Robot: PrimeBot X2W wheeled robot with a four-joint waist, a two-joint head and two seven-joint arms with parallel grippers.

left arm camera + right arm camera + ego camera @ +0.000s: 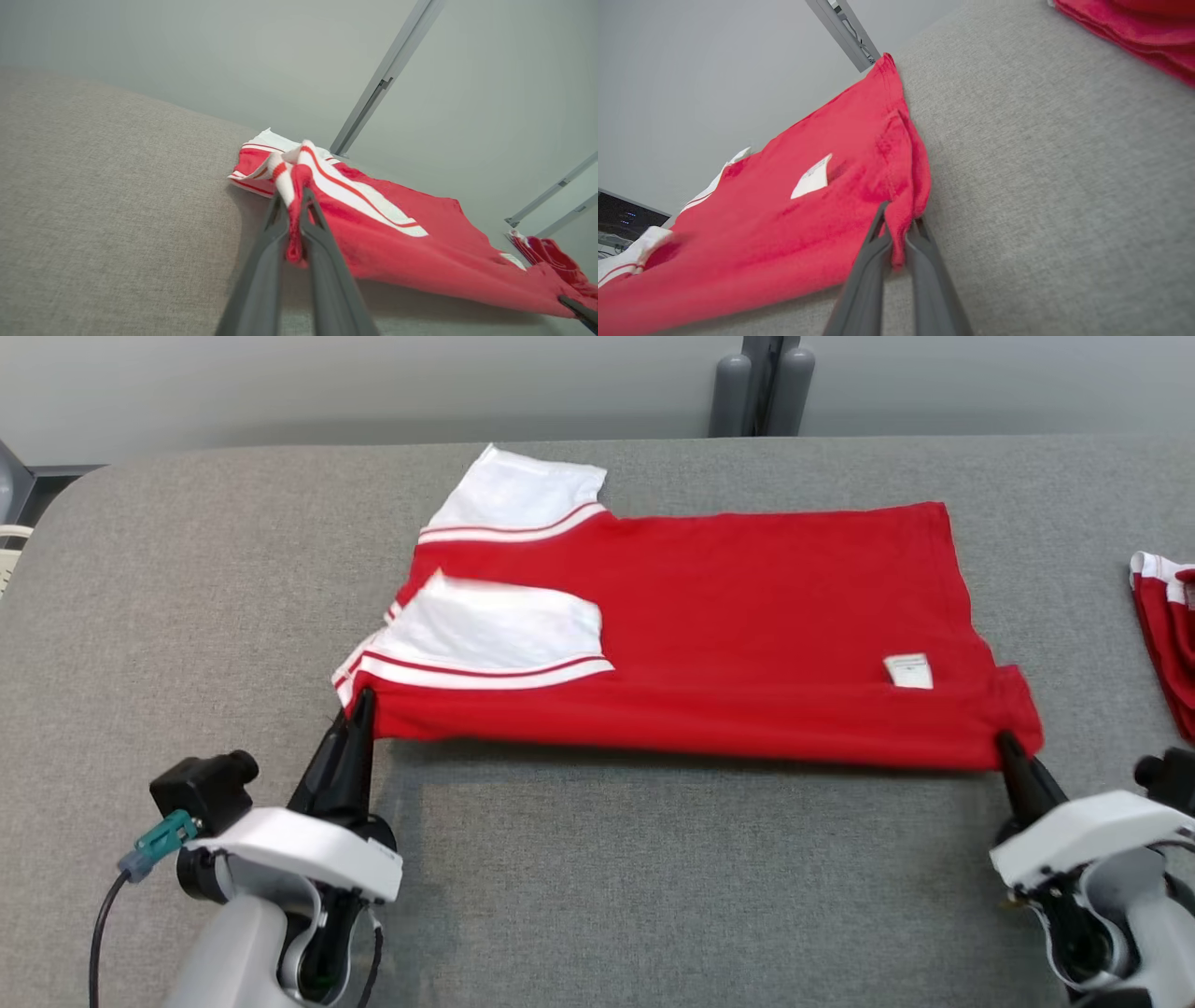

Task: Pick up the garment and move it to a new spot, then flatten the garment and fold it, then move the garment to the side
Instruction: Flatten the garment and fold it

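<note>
A red garment [728, 607] with white, red-striped sleeves [499, 635] lies spread across the grey table, a white label [907, 670] showing near its right end. Its near edge is lifted off the table. My left gripper [359, 709] is shut on the near left corner by the sleeve; the left wrist view has cloth pinched between the dark fingers [271, 242]. My right gripper [1008, 747] is shut on the near right corner, and the right wrist view has the red hem [901, 219] clamped between its fingers [873, 252].
A second red and white garment [1167, 625] lies folded at the table's right edge, also seen as a red pile [1134, 32] in the right wrist view. The grey padded table [653, 877] stretches wide in front of the garment. A grey post [761, 383] stands behind.
</note>
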